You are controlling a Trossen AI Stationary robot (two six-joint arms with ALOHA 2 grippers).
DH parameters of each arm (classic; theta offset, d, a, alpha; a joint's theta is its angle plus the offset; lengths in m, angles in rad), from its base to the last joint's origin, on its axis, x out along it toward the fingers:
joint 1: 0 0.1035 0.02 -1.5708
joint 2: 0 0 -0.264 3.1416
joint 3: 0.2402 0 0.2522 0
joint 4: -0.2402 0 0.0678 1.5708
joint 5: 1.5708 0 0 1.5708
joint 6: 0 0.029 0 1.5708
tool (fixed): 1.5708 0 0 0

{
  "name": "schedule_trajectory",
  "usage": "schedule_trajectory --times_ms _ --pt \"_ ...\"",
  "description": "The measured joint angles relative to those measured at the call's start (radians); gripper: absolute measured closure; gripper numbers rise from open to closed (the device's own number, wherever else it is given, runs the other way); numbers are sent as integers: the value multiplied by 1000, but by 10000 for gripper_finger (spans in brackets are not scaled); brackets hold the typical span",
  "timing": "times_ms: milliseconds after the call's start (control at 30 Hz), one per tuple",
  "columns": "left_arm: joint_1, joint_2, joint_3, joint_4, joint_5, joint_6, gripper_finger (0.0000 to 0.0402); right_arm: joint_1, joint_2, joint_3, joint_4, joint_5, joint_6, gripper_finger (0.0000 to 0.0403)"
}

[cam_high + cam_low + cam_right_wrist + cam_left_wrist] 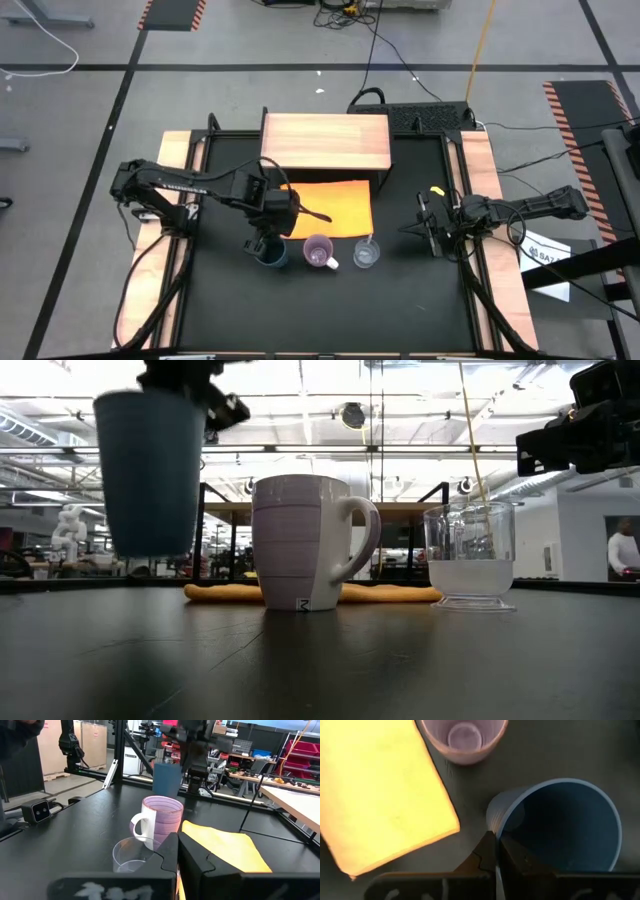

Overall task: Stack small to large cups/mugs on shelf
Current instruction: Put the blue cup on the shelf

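Observation:
The dark blue tumbler (pixel 150 470) hangs clear of the black table, with my left gripper (pixel 496 836) shut on its rim, at the table's near left (pixel 265 240). To its right the lilac mug (pixel 305 540) stands upright on its base, handle toward the clear cup (pixel 470 555), which also stands upright. The wooden shelf (pixel 325 142) stands at the table's far side. My right gripper (pixel 177 845) waits shut at the table's right (pixel 410 229), touching nothing. My left gripper pinches the tumbler's rim (pixel 492 817), with one finger inside the cup and one outside against its wall. The fingers come from above, pointing steeply down. The tumbler hangs upright below them, mouth up, its base lifted clear of the table (pixel 150 550).
A flat orange sheet (pixel 330 205) lies between the cups and the shelf. Wooden rails (pixel 480 200) run along the table's left and right sides. Bare black tabletop (pixel 330 310) lies in front of the cups.

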Motion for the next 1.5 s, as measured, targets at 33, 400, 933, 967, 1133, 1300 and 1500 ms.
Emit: schedule_trajectory --times_ms 33,400,933,967,1133,1300,1500 --pt "0 0 19 -12 0 2 398 0 0 0 0 0 -1 403" --pt "10 0 101 -80 -1 17 400 0 0 0 0 0 1 403" --pt "71 -82 106 -118 -62 51 400 0 0 0 -5 0 1 403" --pt "76 -96 106 -120 -63 51 400 0 0 0 -6 0 1 403" --pt "89 -162 106 -133 -92 31 400 0 0 0 -6 0 1 403" --pt "109 -219 106 -194 -116 0 400 0 0 0 -5 0 1 403" --pt "150 -259 106 -325 -143 -78 400 0 0 0 -4 0 1 403"
